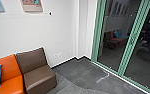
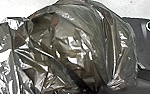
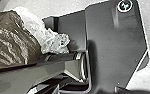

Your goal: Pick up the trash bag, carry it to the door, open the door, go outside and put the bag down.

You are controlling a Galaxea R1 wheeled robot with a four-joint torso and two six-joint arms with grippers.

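At left wrist, the trash bag [image 2: 76, 47] bulges; I cannot tell either end effector's opening or grip.

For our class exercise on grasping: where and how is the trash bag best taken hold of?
Probably by the pale crumpled plastic, seemingly part of the trash bag, coming from its loose end, on the side away from the rounded bulge. Its bunched folds look easy to pinch, while the smooth, full bulge looks too broad.
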